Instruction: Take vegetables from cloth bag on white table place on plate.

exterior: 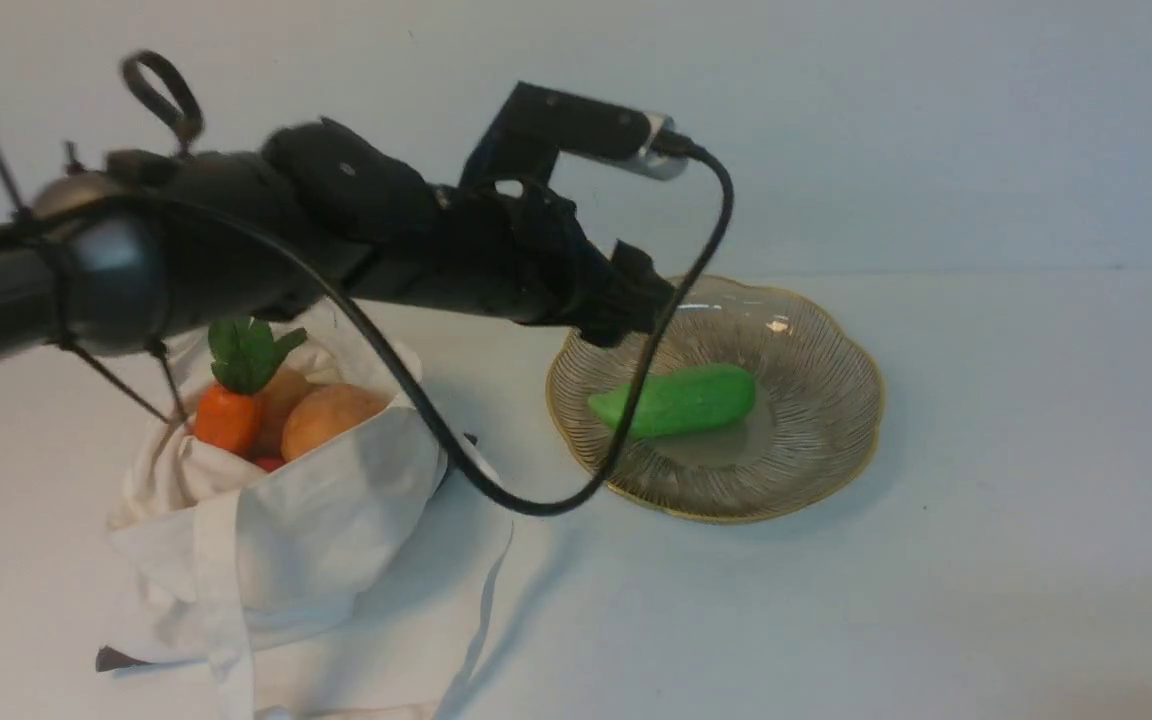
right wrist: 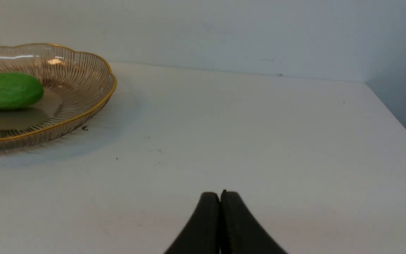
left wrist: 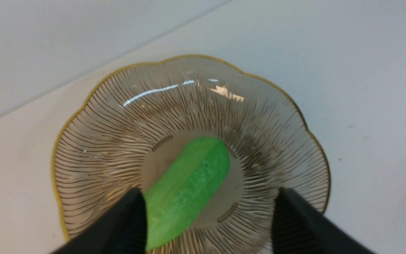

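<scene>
While the L gripper (left wrist: 210, 192) hung over the plate (exterior: 836, 440) w/ its jaws spread wide and nothing in its grasp, the bright green cucumber (exterior: 676, 400) lay on its side across the plate's flat centre. From the L wrist cam, the cucumber's near end showed right beside one black fingertip (left wrist: 129, 211); contact couldn't be judged. To the robot's left of the plate, apart from it, the white cloth bag (exterior: 316, 540) sat slumped and open on the white table (exterior: 986, 560). In its mouth: an orange carrot (exterior: 228, 418) w/ dark green leaves, standing upright; a tan potato (exterior: 331, 415) just beside it; a bit of red (exterior: 269, 464) low between them. A black cable (exterior: 536, 505) drooped from the L arm, looping in front of bag and plate. The R gripper (right wrist: 220, 194), seen only from its own wrist cam, had its fingers pressed together, holding nothing, low over the table and apart from the plate.
</scene>
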Robot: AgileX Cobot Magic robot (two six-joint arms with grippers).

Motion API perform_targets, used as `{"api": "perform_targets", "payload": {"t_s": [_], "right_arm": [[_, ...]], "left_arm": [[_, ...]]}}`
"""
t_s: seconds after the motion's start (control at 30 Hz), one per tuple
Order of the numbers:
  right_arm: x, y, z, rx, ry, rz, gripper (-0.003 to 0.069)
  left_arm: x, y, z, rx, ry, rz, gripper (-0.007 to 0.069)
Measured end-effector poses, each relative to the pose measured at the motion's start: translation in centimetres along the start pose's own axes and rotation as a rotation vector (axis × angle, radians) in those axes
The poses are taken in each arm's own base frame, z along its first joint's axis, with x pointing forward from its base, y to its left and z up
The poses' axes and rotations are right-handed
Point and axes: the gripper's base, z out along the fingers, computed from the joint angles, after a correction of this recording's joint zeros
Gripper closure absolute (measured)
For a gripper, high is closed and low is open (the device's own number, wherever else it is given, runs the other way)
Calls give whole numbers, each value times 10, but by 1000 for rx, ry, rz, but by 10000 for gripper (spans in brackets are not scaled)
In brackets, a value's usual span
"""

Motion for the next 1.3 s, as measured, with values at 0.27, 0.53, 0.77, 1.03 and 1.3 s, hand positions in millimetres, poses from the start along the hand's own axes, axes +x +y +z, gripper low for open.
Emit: {"api": "perform_targets", "payload": {"t_s": [0.27,0.53,0.77,1.03,1.3], "right_arm": [[0,0,0,0,0,0,673],[0,0,0,0,0,0,673],[0,0,0,0,0,0,673],[0,0,0,0,0,0,673],[0,0,0,0,0,0,673]], "left_arm": [[-26,-4,-139,-122,-33,40,625],[21,-58,-260,-222,-307,62,629],[92,-86,-302,-250,-502,76,629],[140,-107,-331,-278,-642,185,629],[153,-117,-343,-251,-722,193,629]]}}
